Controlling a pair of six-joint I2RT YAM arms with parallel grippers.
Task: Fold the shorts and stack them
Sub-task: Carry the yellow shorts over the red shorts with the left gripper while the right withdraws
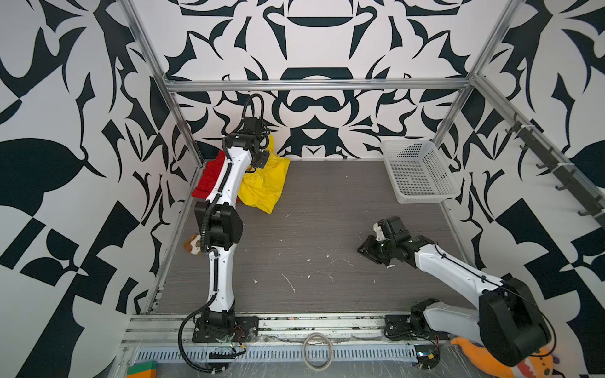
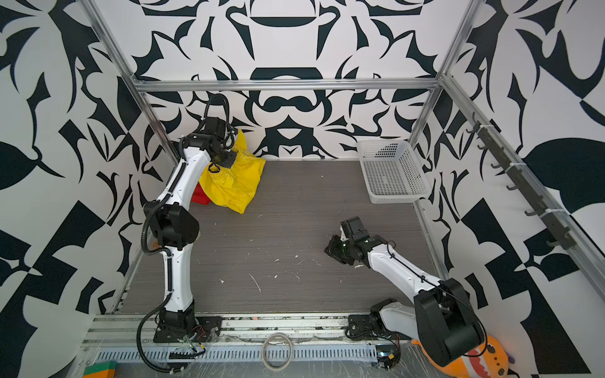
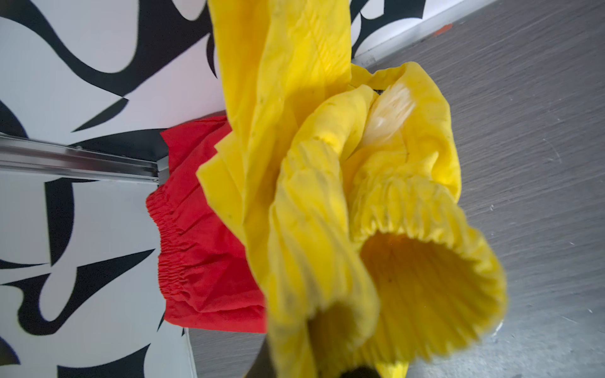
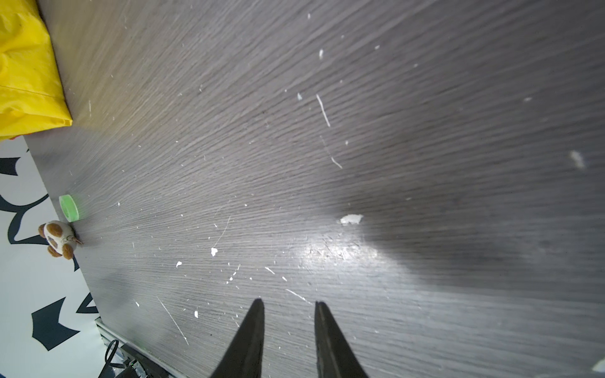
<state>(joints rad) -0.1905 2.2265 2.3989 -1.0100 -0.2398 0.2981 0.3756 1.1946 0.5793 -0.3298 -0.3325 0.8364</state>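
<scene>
in a top view: my left gripper [image 1: 260, 160] pinches the yellow shorts [image 1: 265, 186], well apart from the basket [image 1: 422, 196]; red shorts [image 1: 209, 178] farther still from it | left wrist: yellow waistband hangs bunched; i judge lift clear of red, then spread flat | right wrist: my right gripper [image 4: 288, 302] spread, empty; should take the free waistband end

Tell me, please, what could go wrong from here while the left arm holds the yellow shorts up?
1. The left gripper pinches the yellow shorts in one bunch, so they may land crumpled instead of flat.
2. Their cloth overlaps the red shorts; a pull might drag those along.
3. The right gripper is open, empty and far away, so no second grip steadies the cloth.
</scene>
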